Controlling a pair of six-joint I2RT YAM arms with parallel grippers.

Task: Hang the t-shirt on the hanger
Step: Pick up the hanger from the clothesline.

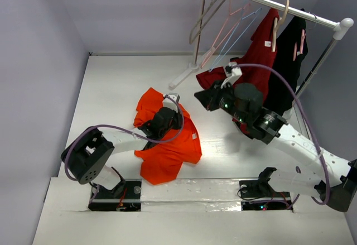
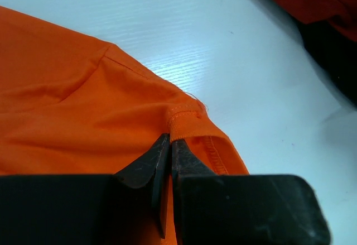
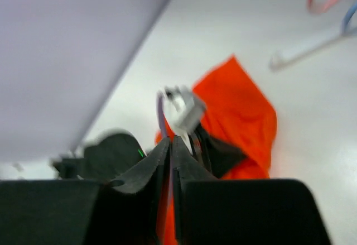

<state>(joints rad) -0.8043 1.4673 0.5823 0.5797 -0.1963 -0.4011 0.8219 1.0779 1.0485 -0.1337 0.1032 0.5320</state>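
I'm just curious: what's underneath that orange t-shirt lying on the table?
Around the t-shirt only the white table shows. The left tool sits on top, pinching its edge. Anything beneath the crumpled fabric is covered.

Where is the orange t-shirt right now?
In the top view, the bright orange fabric t-shirt lies crumpled on the white table, left of centre, its hem pinched by the left gripper.

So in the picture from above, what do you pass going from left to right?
The left arm's elbow → orange t-shirt → dark red shirt → black garment → rack's white end cap.
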